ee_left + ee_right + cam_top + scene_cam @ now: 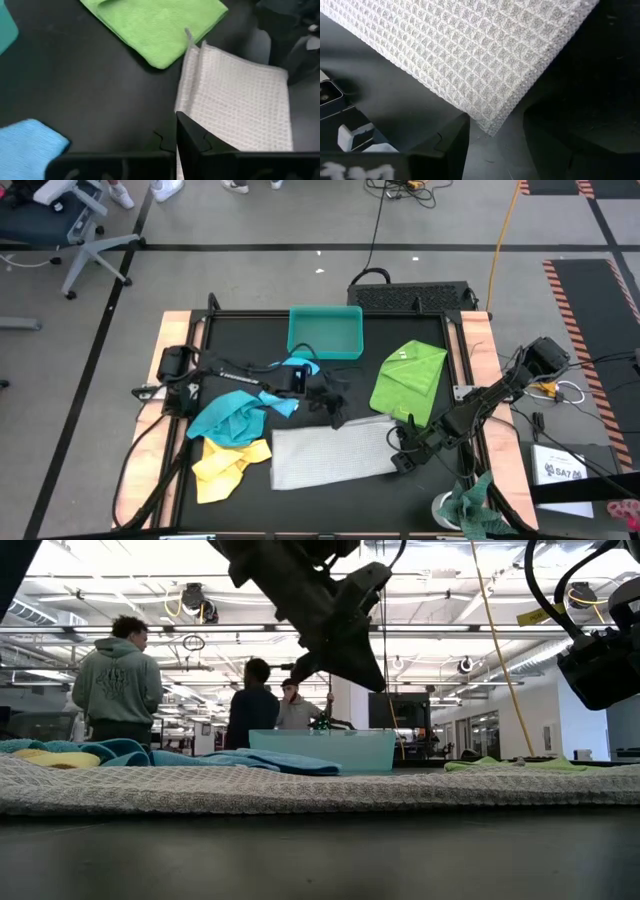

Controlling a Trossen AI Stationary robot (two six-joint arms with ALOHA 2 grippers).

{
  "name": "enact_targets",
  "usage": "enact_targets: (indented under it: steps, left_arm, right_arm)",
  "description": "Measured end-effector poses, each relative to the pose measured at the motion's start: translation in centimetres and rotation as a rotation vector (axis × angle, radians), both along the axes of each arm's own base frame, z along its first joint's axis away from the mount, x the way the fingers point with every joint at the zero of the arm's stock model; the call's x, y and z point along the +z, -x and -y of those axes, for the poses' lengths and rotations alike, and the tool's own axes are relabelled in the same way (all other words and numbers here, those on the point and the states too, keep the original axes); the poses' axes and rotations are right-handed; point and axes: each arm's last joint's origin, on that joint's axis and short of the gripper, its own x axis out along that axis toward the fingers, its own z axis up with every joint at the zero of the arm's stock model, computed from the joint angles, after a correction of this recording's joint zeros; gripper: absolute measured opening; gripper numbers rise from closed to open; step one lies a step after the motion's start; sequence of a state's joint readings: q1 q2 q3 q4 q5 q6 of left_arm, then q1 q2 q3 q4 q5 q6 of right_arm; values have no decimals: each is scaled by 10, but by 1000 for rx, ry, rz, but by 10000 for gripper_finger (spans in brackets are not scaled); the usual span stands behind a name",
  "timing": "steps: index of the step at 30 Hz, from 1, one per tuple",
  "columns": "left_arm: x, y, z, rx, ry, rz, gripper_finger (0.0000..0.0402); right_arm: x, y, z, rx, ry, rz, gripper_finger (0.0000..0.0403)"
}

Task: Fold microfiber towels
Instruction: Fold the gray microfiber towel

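Pale grey waffle-weave towel [330, 453] lies flat on the black desk [400, 330], taken as landmark; lime green towel [409, 378] sits folded just beyond its right end, and turquoise towel [232, 418] and yellow towel [228, 465] are bunched off its left end. Right pincer [402, 452] is low at the grey towel's right corner, fingers apart, apparently not clamped. Left pincer [333, 402] hovers just above its far edge; it is shut.

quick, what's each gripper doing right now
Left gripper: closed, holding nothing, above the grey towel.
Right gripper: open, holding nothing, at that towel's corner.
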State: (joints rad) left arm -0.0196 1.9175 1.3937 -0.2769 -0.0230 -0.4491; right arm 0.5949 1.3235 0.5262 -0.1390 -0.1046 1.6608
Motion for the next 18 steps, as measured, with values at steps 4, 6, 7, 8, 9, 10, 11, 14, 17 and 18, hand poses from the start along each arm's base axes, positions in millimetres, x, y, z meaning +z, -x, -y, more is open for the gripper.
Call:
enact_targets:
  steps: [4,6,7,8,9,10,11,14,17,18]
  left_arm:
    - [2,-2,6,-51,7,27,9]
    - [1,0,14,-66,2,12,11]
    - [0,0,18,-69,-7,4,11]
    - [0,1,22,-72,-14,-5,10]
    - [-1,2,26,-77,-18,-13,8]
    - [-1,3,30,-83,-15,-21,5]
    - [-2,5,33,-83,-7,-37,4]
    - [-7,11,44,-87,4,-104,6]
    - [-11,18,52,-68,-4,-180,10]
    - [-12,20,54,-64,-3,-203,10]
  right_arm:
    - [0,0,0,0,0,1,178]
    - [0,0,0,3,3,3,178]
    - [0,0,0,3,4,4,177]
    - [0,0,0,3,5,5,176]
    - [0,0,0,-1,9,8,175]
    - [0,0,0,-8,17,15,174]
    - [0,-1,0,-13,22,24,174]
    - [1,-3,1,-40,45,65,175]
    - [1,-4,1,-37,53,73,175]
    - [1,-4,1,-32,55,76,175]
